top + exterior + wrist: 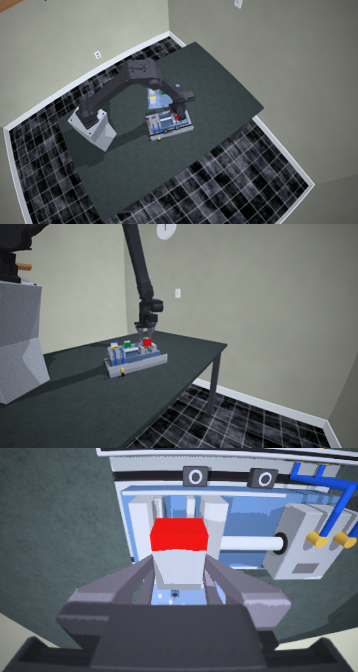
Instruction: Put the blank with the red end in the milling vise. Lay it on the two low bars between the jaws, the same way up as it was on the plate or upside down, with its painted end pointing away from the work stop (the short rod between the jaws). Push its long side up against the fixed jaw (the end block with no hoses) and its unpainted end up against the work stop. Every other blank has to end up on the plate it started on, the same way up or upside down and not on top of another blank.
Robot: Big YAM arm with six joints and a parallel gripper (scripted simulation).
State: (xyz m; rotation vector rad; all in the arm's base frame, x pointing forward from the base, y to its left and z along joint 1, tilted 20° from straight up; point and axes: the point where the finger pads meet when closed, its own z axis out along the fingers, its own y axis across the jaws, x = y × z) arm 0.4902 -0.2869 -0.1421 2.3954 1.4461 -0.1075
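Observation:
My gripper [179, 559] [178, 115] [145, 335] is shut on the blank with the red end [179, 534] [176, 118] [147, 342], gripping its pale sides. I hold it level, right over the milling vise [173, 129] [138, 360] [250, 508], at about the height of the jaw tops. In the wrist view the white jaw blocks [137, 523] stand on either side of the blank's red end. The grey end block with blue hoses [300, 545] is to the right, with a white rod [245, 543] running from it. I cannot tell whether the blank touches the low bars.
A light blue plate [166, 100] lies behind the vise and carries a yellow-ended blank [152, 99] [114, 345] and a green-ended blank [162, 92] [127, 344]. The arm's grey pedestal [95, 129] stands at the table's left. The table edge [221, 345] is to the right of the vise.

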